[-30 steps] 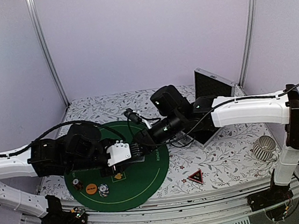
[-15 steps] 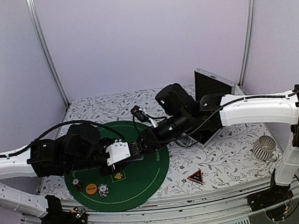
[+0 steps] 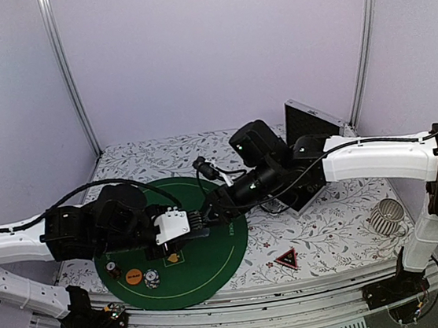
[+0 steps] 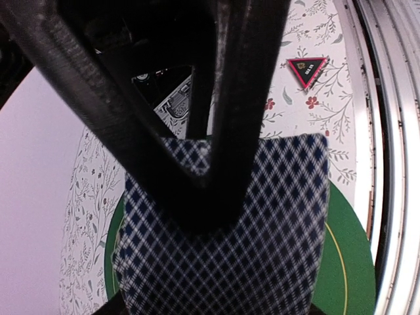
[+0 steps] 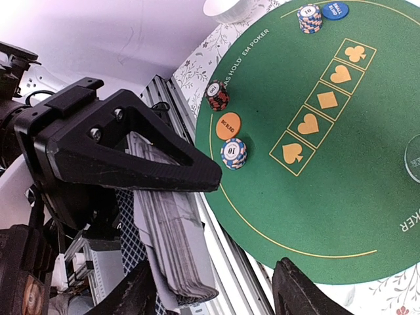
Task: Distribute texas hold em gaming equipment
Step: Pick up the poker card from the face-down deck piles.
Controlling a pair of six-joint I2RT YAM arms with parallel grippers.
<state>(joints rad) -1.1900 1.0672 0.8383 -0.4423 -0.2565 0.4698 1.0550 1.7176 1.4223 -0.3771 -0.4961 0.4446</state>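
Green felt mat point(image 3: 215, 271) on floral table point(image 3: 333, 230), lilac walls point(image 3: 214, 54); left gripper point(image 3: 199, 228) pinches playing cards point(image 4: 262, 249), right gripper point(image 5: 216, 289) spread

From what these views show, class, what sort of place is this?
Probably a robotics lab test cell staged as a poker table: plain booth walls, white robot arms mounted at the table edge, and a green Hold'em mat with chips and a card deck.

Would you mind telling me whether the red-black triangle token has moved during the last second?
No. The red-black triangle token lies where it was, just right of the green mat's rim.
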